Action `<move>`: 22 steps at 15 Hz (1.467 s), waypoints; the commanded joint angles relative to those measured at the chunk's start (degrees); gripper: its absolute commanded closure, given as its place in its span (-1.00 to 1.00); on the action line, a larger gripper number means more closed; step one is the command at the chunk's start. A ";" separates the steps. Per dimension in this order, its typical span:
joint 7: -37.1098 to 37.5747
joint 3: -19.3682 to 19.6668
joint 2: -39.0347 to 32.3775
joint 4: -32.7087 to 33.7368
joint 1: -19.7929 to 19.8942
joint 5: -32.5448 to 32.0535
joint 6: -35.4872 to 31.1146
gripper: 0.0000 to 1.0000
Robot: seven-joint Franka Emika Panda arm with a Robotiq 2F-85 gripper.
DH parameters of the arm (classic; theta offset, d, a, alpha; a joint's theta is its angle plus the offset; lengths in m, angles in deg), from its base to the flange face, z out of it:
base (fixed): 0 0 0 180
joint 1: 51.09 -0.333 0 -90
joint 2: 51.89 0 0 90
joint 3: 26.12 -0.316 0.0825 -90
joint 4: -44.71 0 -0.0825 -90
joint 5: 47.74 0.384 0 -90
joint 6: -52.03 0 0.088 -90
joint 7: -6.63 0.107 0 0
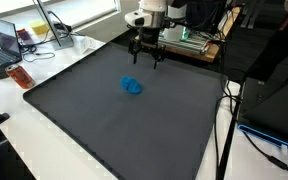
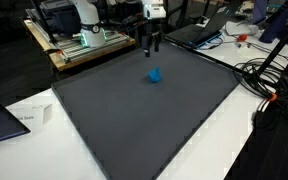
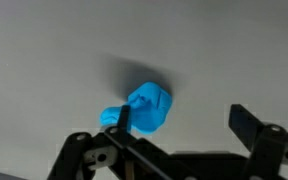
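White table (image 1: pixel 24 140), dark mat (image 1: pixel 104 130), blue object (image 1: pixel 132 86)

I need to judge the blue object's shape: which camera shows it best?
The wrist view: the blue object sits close up, mid-frame, its lumpy outline clear. In both exterior views the object is only a small blue speck on the dark mat.

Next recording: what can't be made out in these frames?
- Blue object: too small in both exterior views to identify.
- Gripper: body cut off by the wrist view's bottom edge.
- Object's edge: hidden behind one finger, wrist view.
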 commanded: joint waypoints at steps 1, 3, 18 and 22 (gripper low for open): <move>-12.51 -0.90 2.89 -5.51 2.40 11.82 -6.34 -1.00; -19.09 -1.80 2.85 -7.06 3.47 18.87 -9.27 -1.00; -68.44 -9.25 5.78 -2.31 13.86 65.24 2.77 -1.00; -72.17 -7.93 5.19 -0.53 15.40 64.86 7.94 -1.00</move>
